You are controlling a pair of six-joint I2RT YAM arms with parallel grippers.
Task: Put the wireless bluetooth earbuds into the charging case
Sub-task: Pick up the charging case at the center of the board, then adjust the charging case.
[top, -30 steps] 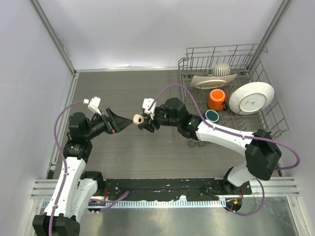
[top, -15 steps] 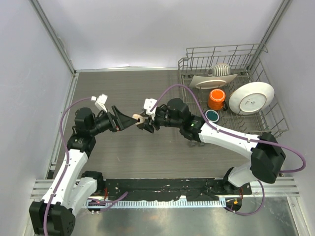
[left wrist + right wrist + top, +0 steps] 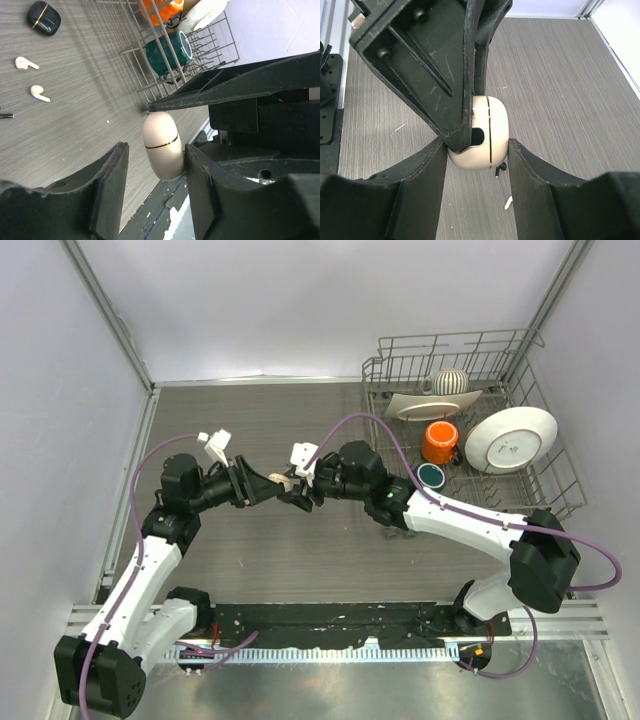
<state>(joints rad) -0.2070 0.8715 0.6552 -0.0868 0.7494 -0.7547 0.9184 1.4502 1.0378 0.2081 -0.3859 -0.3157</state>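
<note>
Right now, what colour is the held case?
The case is cream with a gold seam; best in left wrist view.

Cream oval charging case (image 3: pixel 161 145), closed, gold seam, held aloft, two white stemmed earbuds (image 3: pixel 39 93) lying loose on the table (image 3: pixel 75 135)

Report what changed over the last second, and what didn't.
The left gripper swung to the right, toward the right gripper, and its open fingers now straddle the cream charging case. It has not closed on the case: a gap shows on one side. The right gripper stayed shut on the case, holding it above the table in much the same spot. The dish rack and its crockery did not move.
</note>
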